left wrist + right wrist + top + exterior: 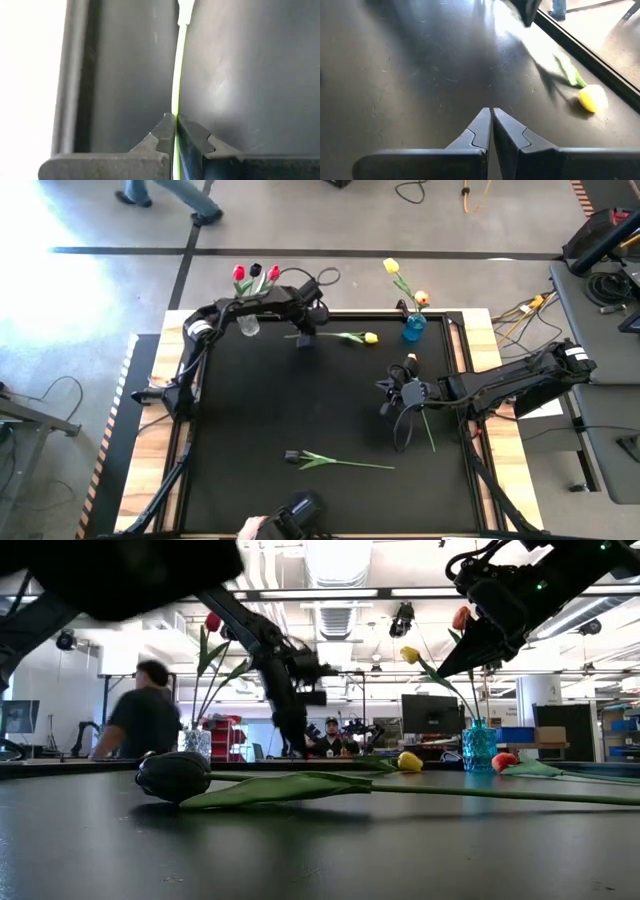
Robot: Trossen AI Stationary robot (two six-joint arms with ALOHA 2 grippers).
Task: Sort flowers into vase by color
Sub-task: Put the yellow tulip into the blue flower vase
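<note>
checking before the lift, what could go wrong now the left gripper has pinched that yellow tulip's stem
1. The left gripper is shut on the yellow tulip far from its head, at the thin stem end, so the flower may droop or swing when lifted.
2. The blue vase stands at the table edge; a swinging stem could tip it.

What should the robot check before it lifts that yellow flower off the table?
1. Left gripper shut on the stem of the yellow tulip: ok.
2. Stem sits between the fingertips, not beside them: ok in the left wrist view.
3. Flower head free of other flowers: ok, nothing touches it.
4. Blue vase upright, already holding a yellow flower: ok.
5. Right gripper shut and off to the side; whether it clears the path to the blue vase: cannot tell.
6. Clear vase with red flowers stands very close to the left arm: not ok, lift carefully.
</note>
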